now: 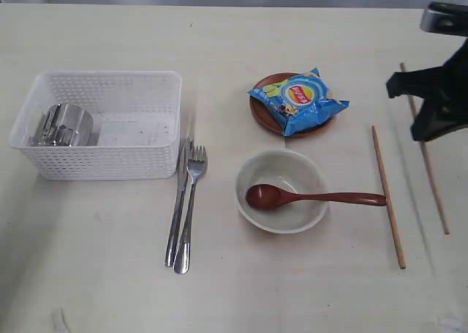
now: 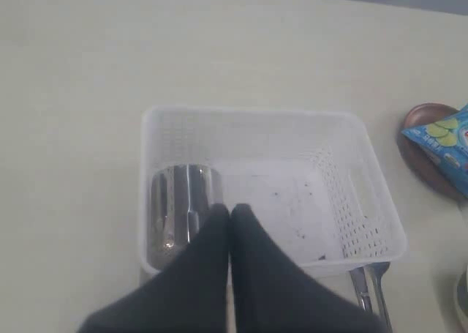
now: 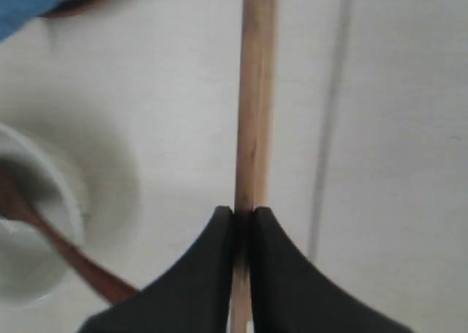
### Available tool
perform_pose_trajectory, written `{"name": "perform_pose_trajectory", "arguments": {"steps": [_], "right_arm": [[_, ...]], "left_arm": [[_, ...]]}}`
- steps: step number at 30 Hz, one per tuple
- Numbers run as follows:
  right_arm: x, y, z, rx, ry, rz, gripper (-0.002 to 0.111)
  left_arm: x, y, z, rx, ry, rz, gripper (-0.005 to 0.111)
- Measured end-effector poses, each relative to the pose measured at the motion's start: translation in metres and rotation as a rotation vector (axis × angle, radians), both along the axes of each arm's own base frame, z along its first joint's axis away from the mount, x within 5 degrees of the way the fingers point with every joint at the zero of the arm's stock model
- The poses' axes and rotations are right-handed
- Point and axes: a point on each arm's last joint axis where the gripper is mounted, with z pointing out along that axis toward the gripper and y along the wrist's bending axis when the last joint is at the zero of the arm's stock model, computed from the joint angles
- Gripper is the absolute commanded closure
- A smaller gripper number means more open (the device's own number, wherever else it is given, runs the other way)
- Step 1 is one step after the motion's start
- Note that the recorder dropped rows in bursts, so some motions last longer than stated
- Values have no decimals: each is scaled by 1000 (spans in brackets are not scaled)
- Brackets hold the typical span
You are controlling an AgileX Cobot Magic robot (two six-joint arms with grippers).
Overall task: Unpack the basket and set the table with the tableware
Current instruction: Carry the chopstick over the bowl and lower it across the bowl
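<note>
Basket [image 1: 102, 161] stands toward the left side of the table [image 1: 88, 274] and contains only the steel cup [image 1: 64, 125]. Left gripper [image 2: 231, 210] hangs short of the basket, jaws together and holding nothing. Right gripper [image 3: 242, 214] is clamped on one chopstick [image 3: 256, 91] near the bowl [image 1: 300, 176].
</note>
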Motion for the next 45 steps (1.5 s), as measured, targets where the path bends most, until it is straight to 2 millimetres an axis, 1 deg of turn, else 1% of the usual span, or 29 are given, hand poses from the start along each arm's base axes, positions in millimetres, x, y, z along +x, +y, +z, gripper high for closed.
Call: {"name": "perform_pose_trajectory", "arguments": {"steps": [4,5,8,12,15,23,25,28,31,38,42,45], "right_arm": [[-10,44,5,115,19,84,109],[-15,58,6,139,31,117,109],[-26,86,7,169,56,162,109],[-38,111,7,181,60,174,109],[-43,125,2,181,82,163,109],[-46,162,-30,158,124,148,109],[-46,167,-38,149,136,147,109],[-44,168,-47,129,155,132,109],[-41,169,-49,135,136,116,109],[-28,170,-50,139,15,20,109],[-26,170,-61,109,38,9,109],[-25,171,-62,105,43,10,109]], "left_arm": [[0,0,0,-2,-1,0,107],[0,0,0,-2,-1,0,107],[0,0,0,-2,-1,0,107],[0,-1,0,-10,-1,-1,107],[0,-1,0,-12,-1,-3,107],[0,-1,0,-19,1,-3,107],[0,-1,0,-20,1,-3,107],[0,-1,0,-18,0,-4,107],[0,-1,0,-14,-1,-7,107],[0,-1,0,-14,-1,-9,107],[0,-1,0,-13,-2,-11,107],[0,-1,0,-13,-2,-11,107]]}}
